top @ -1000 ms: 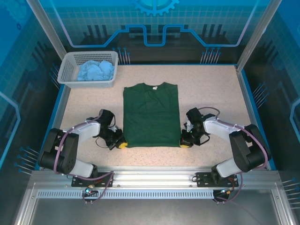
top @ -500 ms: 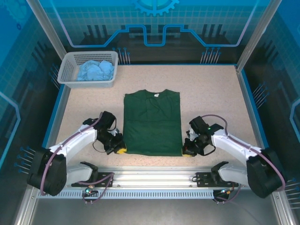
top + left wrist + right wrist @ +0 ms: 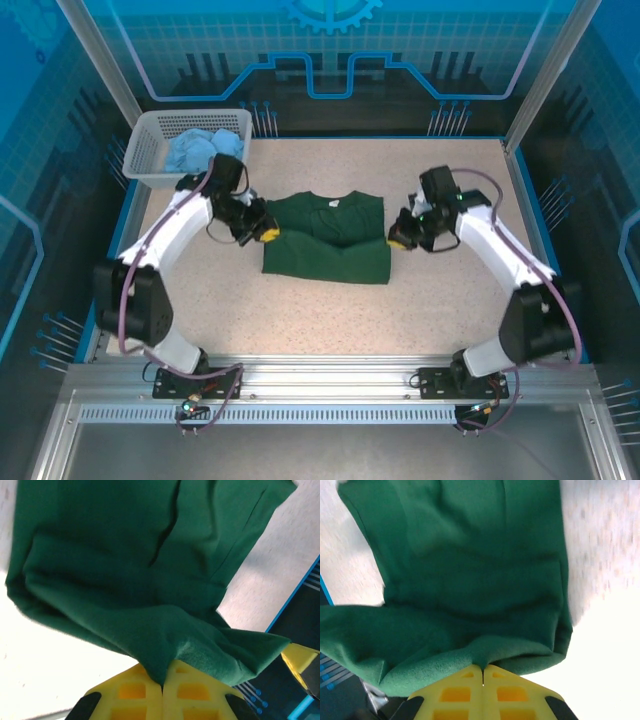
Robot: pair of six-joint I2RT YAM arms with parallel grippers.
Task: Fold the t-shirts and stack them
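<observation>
The left gripper (image 3: 263,232) and right gripper (image 3: 400,241) are clamping the dark green t-shirt (image 3: 330,255) mid-fold beside the basket (image 3: 186,180), inside which the light blue t-shirt (image 3: 205,151) is lying crumpled, unfolded.

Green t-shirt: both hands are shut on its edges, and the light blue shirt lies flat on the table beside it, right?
Not quite. The light blue shirt sits bunched in the white basket at the far left corner, not on the table; the top external view shows it. The left hand and right hand are each shut on an edge of the green t-shirt.
</observation>
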